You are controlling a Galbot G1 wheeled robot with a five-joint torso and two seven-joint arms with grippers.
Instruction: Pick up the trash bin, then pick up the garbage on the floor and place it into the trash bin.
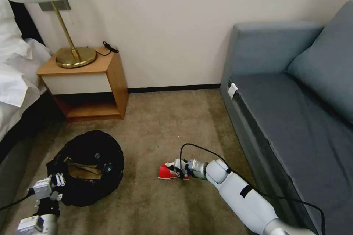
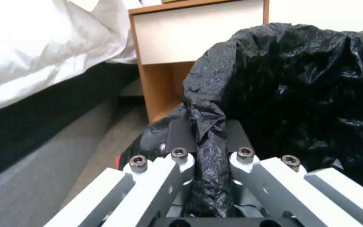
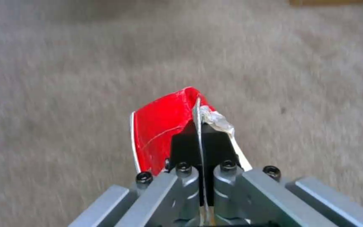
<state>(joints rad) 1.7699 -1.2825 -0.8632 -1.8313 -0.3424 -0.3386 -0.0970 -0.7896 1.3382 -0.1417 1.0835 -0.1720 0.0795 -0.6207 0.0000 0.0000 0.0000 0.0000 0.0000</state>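
The trash bin [image 1: 88,167], lined with a crinkly black bag [image 2: 299,94], hangs low at my left with brown paper garbage [image 1: 82,170] inside it. My left gripper [image 1: 57,180] is shut on the bag's rim [image 2: 209,138], pinching a fold between its pads. My right gripper [image 1: 175,170] reaches down to the carpet at the centre and is shut on a red snack packet [image 1: 167,172]. In the right wrist view the red packet [image 3: 162,126] sticks out from between the closed black fingertips [image 3: 186,145], its silver edge clamped.
A wooden nightstand [image 1: 88,84] with a brass lamp [image 1: 73,57] stands against the wall at the back left, a bed [image 1: 14,77] to its left. A grey-blue sofa [image 1: 294,110] runs along the right. Open beige carpet [image 1: 169,125] lies between them.
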